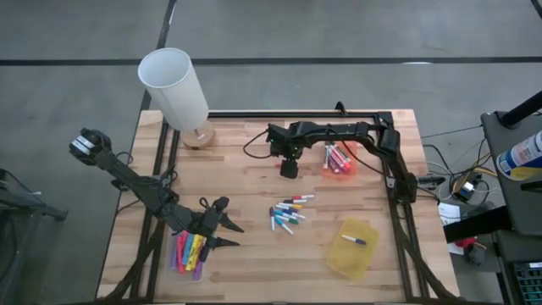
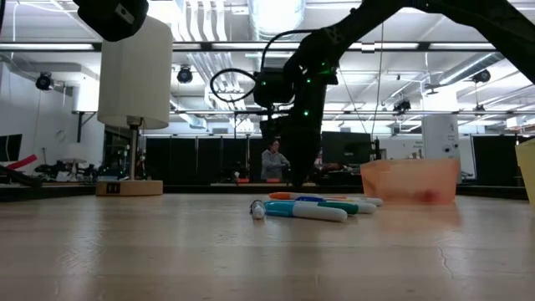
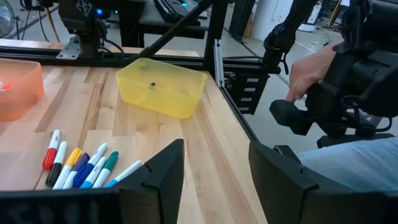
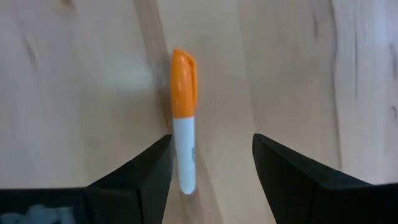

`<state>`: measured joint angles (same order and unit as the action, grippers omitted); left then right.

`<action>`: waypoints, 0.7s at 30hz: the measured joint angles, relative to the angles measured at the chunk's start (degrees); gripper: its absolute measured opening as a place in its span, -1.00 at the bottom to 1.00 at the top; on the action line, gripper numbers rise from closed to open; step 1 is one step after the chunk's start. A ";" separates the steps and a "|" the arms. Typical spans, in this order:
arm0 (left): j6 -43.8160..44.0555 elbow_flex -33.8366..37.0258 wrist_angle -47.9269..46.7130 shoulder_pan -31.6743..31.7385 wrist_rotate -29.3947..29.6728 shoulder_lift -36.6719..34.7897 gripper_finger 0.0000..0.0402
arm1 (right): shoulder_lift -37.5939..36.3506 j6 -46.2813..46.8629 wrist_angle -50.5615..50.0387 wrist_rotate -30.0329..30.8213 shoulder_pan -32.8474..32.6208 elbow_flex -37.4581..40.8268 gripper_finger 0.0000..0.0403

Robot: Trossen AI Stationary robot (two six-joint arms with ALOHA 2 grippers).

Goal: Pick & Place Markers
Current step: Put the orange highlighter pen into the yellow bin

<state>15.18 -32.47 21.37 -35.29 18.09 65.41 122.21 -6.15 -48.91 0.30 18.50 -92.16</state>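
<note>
Looking straight down on the wooden table (image 1: 254, 254), we see the right gripper (image 1: 289, 167) near the centre, its fingers (image 4: 134, 180) spread wide and empty above an orange-capped white marker (image 4: 184, 124) lying flat on the wood. A loose cluster of markers (image 1: 289, 213) lies at six o'clock from it. At three o'clock sits an orange bin (image 1: 340, 161) holding markers. The left gripper (image 1: 213, 224), fingers wide and empty, waits at eight o'clock beside a clear bin of markers (image 1: 190, 252). A yellow bin (image 1: 354, 247) sits at four o'clock.

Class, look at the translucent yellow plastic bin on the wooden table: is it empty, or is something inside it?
Not empty. The translucent yellow plastic bin holds one marker, seen from above lying inside its walls; no others show in it.
</note>
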 joint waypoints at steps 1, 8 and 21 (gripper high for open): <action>0.00 0.00 0.00 0.00 0.02 0.00 -0.13 | 0.21 0.00 0.54 -0.27 -0.02 0.00 0.07; 0.02 0.00 0.00 0.00 0.00 0.00 -0.13 | 1.65 0.07 0.09 -0.46 -0.11 0.14 0.07; 0.04 0.00 0.00 0.00 0.00 0.00 -0.13 | 1.78 0.61 0.02 -0.53 -0.11 0.44 -0.51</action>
<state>15.22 -32.47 21.37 -35.29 18.09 65.41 123.98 -5.55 -48.89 -0.23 18.39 -91.72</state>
